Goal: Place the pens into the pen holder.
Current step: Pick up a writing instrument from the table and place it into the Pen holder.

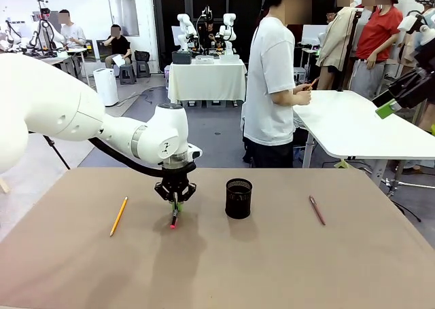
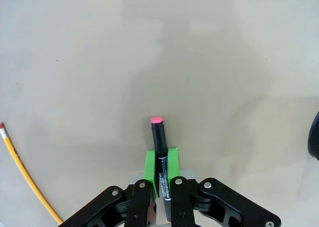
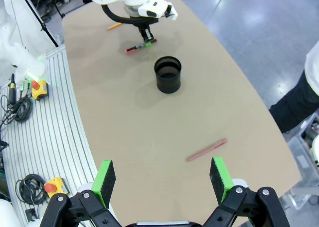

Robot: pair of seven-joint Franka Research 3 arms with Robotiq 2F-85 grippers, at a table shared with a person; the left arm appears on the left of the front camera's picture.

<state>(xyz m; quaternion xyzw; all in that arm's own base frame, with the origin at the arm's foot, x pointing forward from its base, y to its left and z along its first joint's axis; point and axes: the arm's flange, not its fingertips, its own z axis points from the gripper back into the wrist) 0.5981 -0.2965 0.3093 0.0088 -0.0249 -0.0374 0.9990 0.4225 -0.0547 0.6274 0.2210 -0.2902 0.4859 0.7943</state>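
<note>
Gripping the black pen with the pink-red tip (image 2: 158, 137), the left gripper (image 2: 160, 162) has its green pads (image 2: 149, 168) pressed against the two sides of the barrel, and the pink end projects past the fingertips. White print runs along the barrel, too small to read. The left arm reaches in low from the robot's left, its wrist bent so that the fingers point down at the table (image 1: 217, 275). Whether the pen rests on the table or hangs just clear cannot be told.

The yellow-orange pencil (image 1: 119, 216) lies flat near the gripper's left. The pen holder (image 1: 238, 198) stands upright near its right, apart from it. The dark maroon pen (image 1: 317, 210) lies flat beyond the holder, well apart from the left gripper.

The right gripper (image 3: 163, 179) hovers high over the table's right end, jaws wide and empty, with the maroon pen below and ahead of its fingers. A person in a white shirt (image 1: 270, 85) stands past the far edge.
</note>
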